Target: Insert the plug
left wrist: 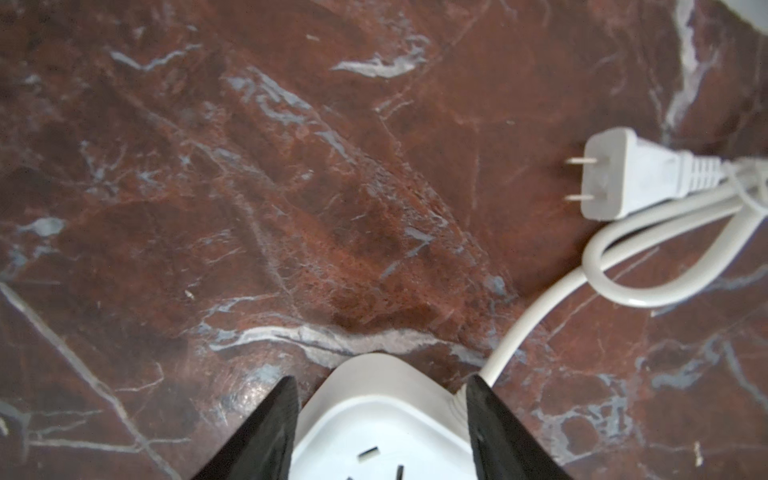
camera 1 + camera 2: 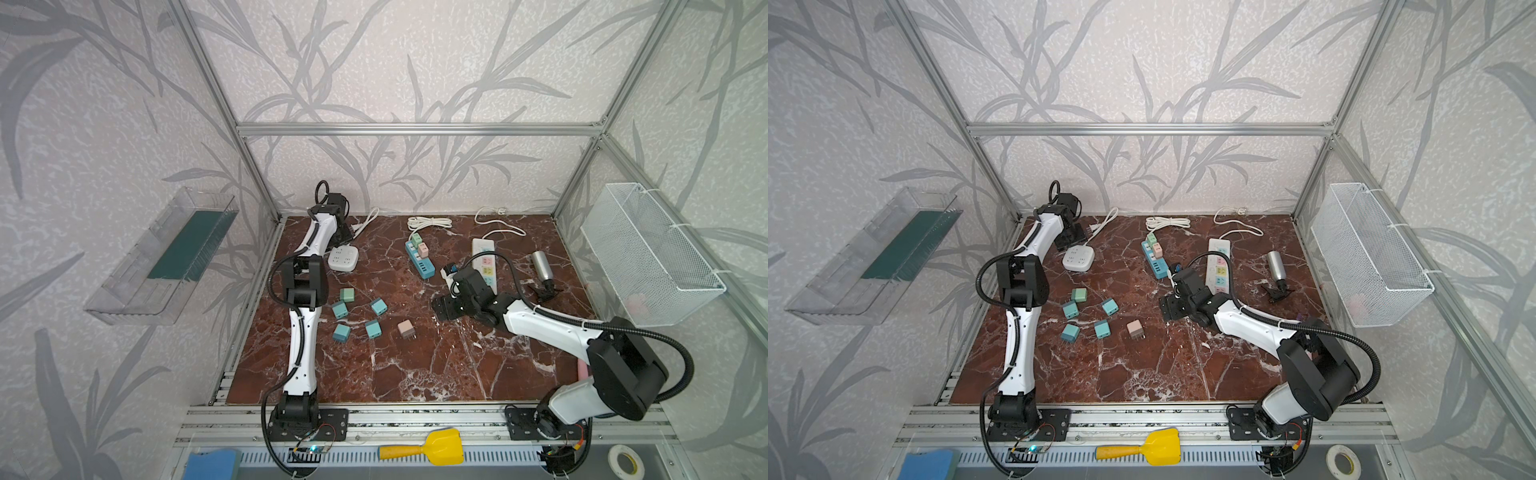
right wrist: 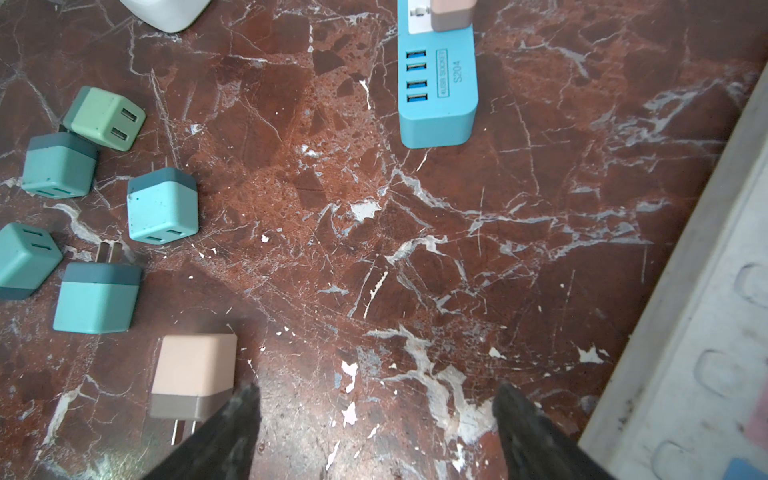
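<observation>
The left gripper point(image 1: 382, 379) straddled a corner of the white square socket point(image 1: 374, 428); whether its jaws pressed it could not be told. The right gripper point(image 3: 377, 387) hung released over bare marble point(image 3: 415, 249), right of that socket. The pink plug point(image 3: 193, 370) lay on its side just beside that gripper, unheld.
</observation>
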### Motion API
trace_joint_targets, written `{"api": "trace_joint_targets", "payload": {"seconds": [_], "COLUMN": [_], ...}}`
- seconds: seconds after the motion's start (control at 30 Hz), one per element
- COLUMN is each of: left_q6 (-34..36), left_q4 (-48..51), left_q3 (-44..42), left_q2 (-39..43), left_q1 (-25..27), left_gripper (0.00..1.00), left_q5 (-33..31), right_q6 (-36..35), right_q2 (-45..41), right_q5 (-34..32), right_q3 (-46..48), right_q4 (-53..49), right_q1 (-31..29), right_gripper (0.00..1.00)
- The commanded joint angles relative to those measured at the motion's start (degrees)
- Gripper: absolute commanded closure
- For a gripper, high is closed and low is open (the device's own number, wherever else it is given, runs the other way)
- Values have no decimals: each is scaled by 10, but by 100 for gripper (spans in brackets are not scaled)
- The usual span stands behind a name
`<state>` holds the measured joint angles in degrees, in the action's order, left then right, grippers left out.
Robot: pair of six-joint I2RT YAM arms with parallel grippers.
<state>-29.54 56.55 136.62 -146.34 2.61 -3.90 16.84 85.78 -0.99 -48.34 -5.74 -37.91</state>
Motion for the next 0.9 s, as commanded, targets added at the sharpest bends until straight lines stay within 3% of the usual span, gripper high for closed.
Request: {"api": "trace_joint_targets", "payload": {"seconds": [0.0, 0.3, 0.63, 0.87], "left_q6": [6, 19, -46, -88], "left_q4": [25, -71, -192, -241], "left_q3": [-29, -227, -442, -517], "left_q2": [9, 120, 239, 312], "left_q1": [8, 46, 94, 141], "left_gripper": [45, 51, 51, 49], "left_q5": [39, 36, 66, 74], "right_q6": [-2, 12, 14, 14], "right_q2": [-5, -28, -36, -35], "right_q5": [-1, 13, 14, 17], "right_q3": [6, 22, 29, 29], "right_q4": [9, 20, 25, 26], "right_q1": [3, 21, 27, 27], "right_gripper": [13, 13, 13, 13]}}
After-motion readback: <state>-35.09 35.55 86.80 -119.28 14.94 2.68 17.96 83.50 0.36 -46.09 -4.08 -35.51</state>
